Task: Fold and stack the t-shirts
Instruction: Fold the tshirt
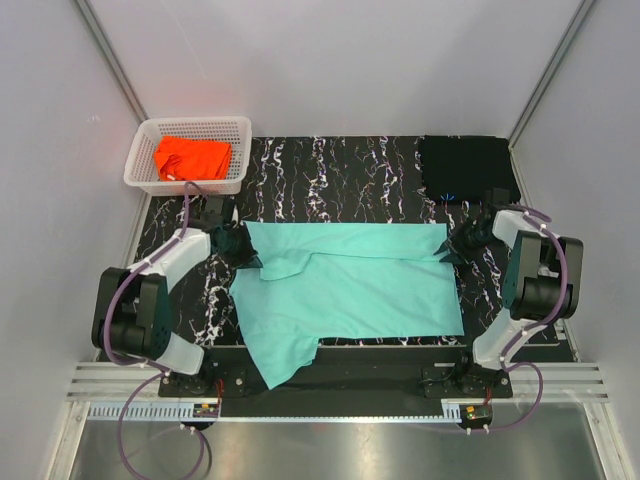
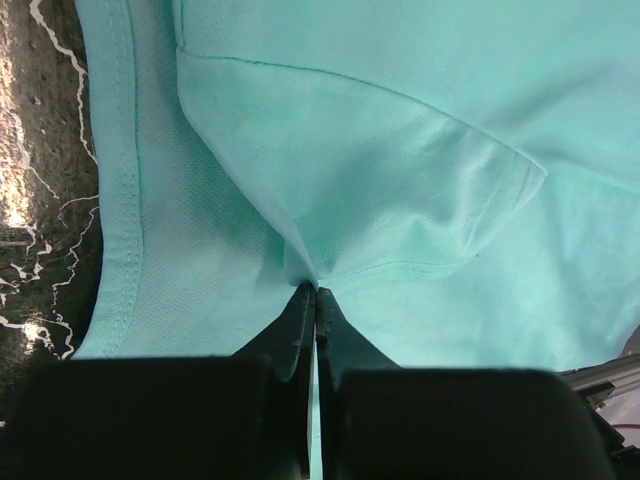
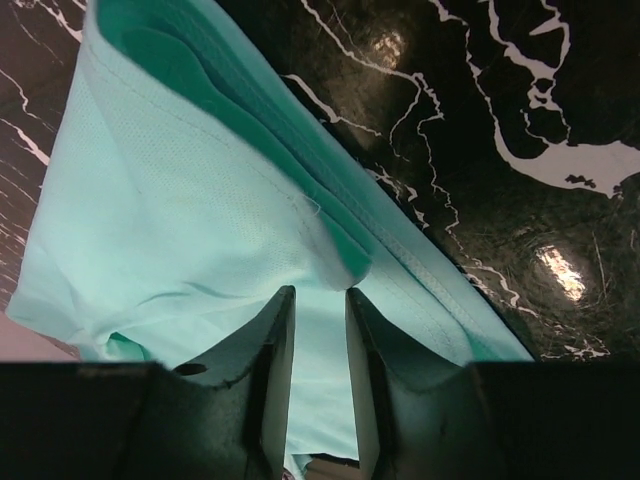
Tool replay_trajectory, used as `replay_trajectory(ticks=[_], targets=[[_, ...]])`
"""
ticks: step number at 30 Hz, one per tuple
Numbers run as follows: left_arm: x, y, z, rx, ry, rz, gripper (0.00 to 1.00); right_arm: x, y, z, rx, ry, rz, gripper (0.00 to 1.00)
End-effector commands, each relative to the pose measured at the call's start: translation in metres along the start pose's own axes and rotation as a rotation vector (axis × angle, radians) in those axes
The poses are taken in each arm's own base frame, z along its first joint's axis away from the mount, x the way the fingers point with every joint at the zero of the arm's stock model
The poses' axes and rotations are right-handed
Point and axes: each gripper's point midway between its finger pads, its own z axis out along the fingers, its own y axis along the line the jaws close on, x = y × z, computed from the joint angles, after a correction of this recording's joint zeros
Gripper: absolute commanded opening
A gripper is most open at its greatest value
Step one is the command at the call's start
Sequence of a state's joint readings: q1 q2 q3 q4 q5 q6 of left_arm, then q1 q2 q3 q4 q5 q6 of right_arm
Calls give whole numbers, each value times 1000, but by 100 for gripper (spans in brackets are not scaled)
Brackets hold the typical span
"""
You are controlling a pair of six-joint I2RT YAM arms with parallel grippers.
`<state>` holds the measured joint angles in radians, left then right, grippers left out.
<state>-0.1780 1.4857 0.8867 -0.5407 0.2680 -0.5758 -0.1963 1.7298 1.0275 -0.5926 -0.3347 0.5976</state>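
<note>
The mint-teal t-shirt (image 1: 350, 290) lies spread across the black white-veined tabletop, its far edge folded over and one sleeve hanging off the near edge. My left gripper (image 1: 238, 246) sits at the shirt's far left corner. In the left wrist view it (image 2: 316, 291) is shut on a pinch of teal cloth (image 2: 350, 180). My right gripper (image 1: 457, 245) is at the shirt's far right corner. In the right wrist view its jaws (image 3: 318, 295) stand slightly apart over the cloth (image 3: 190, 220), a fold just beyond the tips. The orange t-shirt (image 1: 190, 157) lies in the basket. The black t-shirt (image 1: 465, 165) lies at the far right.
The white lattice basket (image 1: 240, 150) stands at the far left corner of the table. Grey enclosure walls close in the left, right and back. The table's near edge (image 1: 380, 350) runs just before the arm bases.
</note>
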Motion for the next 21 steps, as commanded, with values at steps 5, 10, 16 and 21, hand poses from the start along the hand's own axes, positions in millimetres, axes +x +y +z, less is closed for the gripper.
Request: replay_trajectory(ticks=[5, 10, 16, 21], targets=[[-20, -27, -24, 75, -60, 50, 0, -8, 1, 13, -1, -14, 3, 34], [-24, -31, -31, 83, -77, 60, 0, -9, 2, 14, -6, -11, 0, 38], [-28, -35, -39, 90, -96, 62, 0, -5, -4, 14, 11, -12, -8, 43], [-30, -38, -43, 96, -109, 69, 0, 1, -10, 11, 20, -18, 0, 41]])
